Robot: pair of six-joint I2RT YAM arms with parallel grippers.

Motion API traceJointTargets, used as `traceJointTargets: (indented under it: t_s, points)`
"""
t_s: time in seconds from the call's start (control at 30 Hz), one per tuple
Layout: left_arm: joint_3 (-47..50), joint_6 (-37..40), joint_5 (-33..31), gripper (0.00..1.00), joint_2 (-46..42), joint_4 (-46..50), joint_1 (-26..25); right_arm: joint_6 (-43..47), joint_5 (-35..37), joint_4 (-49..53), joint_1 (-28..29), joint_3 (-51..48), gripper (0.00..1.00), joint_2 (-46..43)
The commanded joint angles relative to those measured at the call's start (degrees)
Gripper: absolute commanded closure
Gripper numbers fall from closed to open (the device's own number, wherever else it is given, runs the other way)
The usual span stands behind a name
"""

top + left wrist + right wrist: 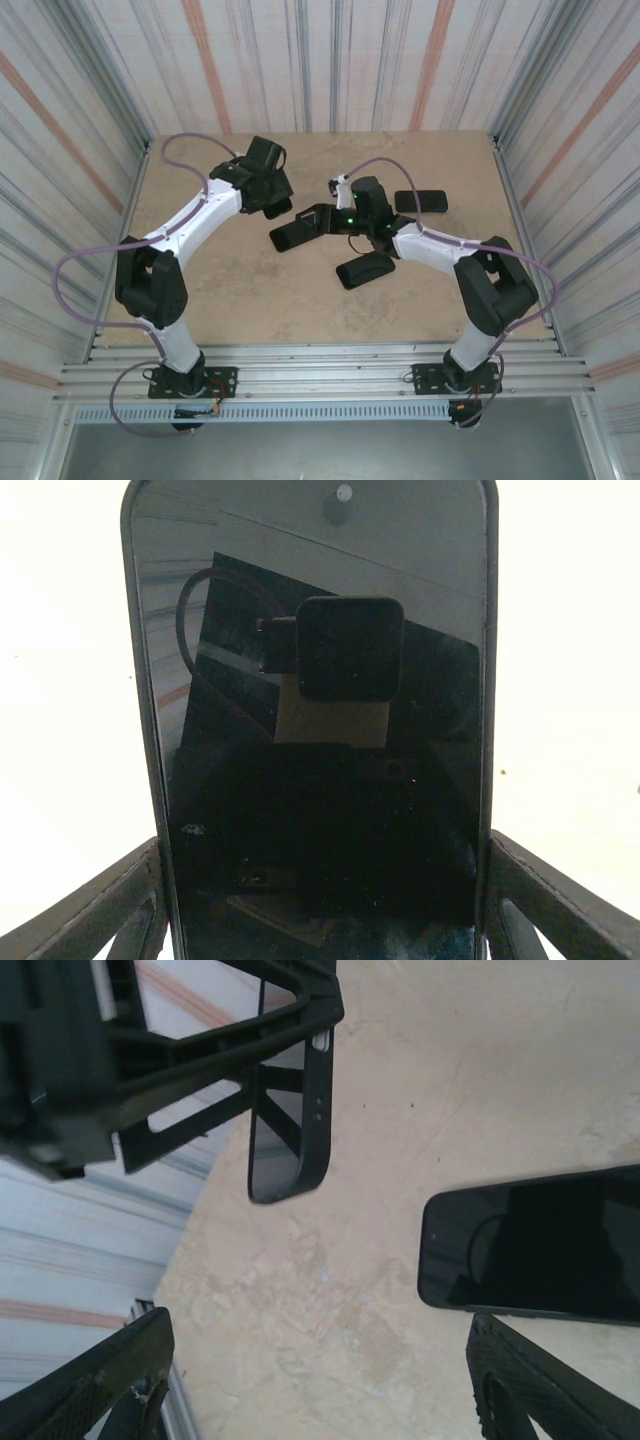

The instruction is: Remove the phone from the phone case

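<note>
Left fingertips (pixel 90 910) cropped; phone (pixel 320 780) perhaps cased

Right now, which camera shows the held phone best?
Left wrist view: the phone faces it up close, between the fingers of the left hand. Right wrist catches one end at an angle; top shows it small.

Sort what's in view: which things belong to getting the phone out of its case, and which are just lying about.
Job in hand:
- cased phone, gripped by the left gripper
- right gripper, jaws open, close by

Lying about:
- black phone, farther back on the right
- dark phone-shaped slab, nearer the arm bases
</note>
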State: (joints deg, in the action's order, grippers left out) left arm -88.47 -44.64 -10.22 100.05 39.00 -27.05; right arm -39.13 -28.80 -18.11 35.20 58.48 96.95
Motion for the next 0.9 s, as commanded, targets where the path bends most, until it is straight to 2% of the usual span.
traceJointTargets:
  t_s: [0.0, 0.17, 0.37, 0.67, 0.8, 0.87]
  points:
    - [-0.04, 1.85, -0.38, 0.37, -3.93, -2.17, -1.04, -5.27, -0.12, -5.87, 0.50, 2.40, 0.27, 2.27]
    - [0.32, 2.10, -1.76, 0.37, -4.95, -2.63, -2.66, -8.52, 0.77, -8.49, 0.88, 3.68, 0.35, 4.67]
    - [0.73, 1.49, -0.92, 0.37, -5.13, -3.12, -3.77, -12.24, 0.23, -11.90, 0.99, 6.39, 0.50, 8.46]
    - [1.14, 1.38, -0.61, 0.36, -5.22, -4.10, -4.18, -15.56, -0.81, -15.25, 1.40, 7.70, 0.80, 10.30]
    - [0.84, 1.61, -0.58, 0.29, -5.13, -4.07, -4.15, -16.45, -1.17, -16.45, 1.38, 7.50, 0.93, 10.30]
    - [0.76, 2.00, -0.45, 0.19, -5.21, -4.17, -4.20, -16.76, -1.26, -16.74, 1.42, 7.47, 0.94, 10.04]
